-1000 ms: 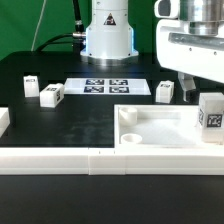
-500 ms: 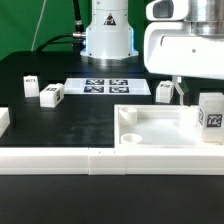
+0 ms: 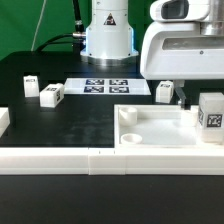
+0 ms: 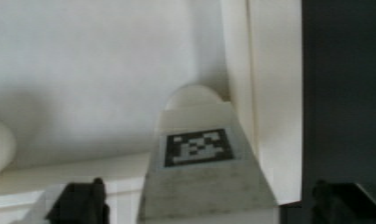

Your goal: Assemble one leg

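A leg (image 3: 212, 115) stands upright in the right corner of the large white tray-like part (image 3: 150, 128), its marker tag facing the camera. My gripper (image 3: 186, 93) hangs just above and behind it. In the wrist view the leg (image 4: 199, 148) lies between my two dark fingers (image 4: 82, 200), with a gap on each side. The gripper (image 4: 211, 205) is open and holds nothing. Three more legs lie on the black table: one (image 3: 165, 92) behind the tray and two at the exterior view's left (image 3: 52, 95) (image 3: 30, 84).
The marker board (image 3: 108, 87) lies at the back middle in front of the arm's base (image 3: 107, 40). A long white rail (image 3: 100, 160) runs along the front, with a white piece (image 3: 3, 120) at its left end.
The gripper has turned in place over the tray's right corner. The legs and the tray have not moved.
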You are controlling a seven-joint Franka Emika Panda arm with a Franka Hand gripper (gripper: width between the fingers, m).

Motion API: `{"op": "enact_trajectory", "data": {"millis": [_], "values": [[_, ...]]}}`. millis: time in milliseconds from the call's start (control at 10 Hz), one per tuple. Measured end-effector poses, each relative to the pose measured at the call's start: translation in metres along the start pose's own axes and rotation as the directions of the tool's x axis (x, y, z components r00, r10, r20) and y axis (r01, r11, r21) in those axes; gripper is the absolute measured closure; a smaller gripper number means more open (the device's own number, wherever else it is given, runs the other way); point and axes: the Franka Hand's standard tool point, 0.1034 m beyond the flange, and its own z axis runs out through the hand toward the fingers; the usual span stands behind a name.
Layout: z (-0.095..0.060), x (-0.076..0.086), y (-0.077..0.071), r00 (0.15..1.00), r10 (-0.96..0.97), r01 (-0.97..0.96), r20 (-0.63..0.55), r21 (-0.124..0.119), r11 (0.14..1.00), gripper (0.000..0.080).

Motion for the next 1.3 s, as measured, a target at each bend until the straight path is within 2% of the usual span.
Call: {"op": "enact_trajectory", "data": {"millis": [100,200,300,600,800,1100,1300], "values": [[0.0000,-0.0001,-0.0002,1.000,0.014,-0.014,0.000,0.000,1.000,0.0389],[0.0000,0.0000,0.0001,1.000,0.014,-0.014,0.000,0.000,1.000,0.0389],[0.0000,0.0001,0.0003,1.000,0.015,-0.015,0.000,0.000,1.000,0.0509],[-0.0001,0.0004,0.0014,0.998,0.060,-0.060,0.000,0.001,0.998,0.0509],[0.0004,-0.0003,0.0010,0.968,0.251,-0.251,0.002,0.003,0.968,0.0509],[0.0007,0.0003,0.0030,0.846,0.532,-0.533,0.009,0.016,0.846,0.0508],[0.0011,-0.0006,0.0015,0.695,0.719,-0.719,0.013,0.014,0.695,0.0508]]}}
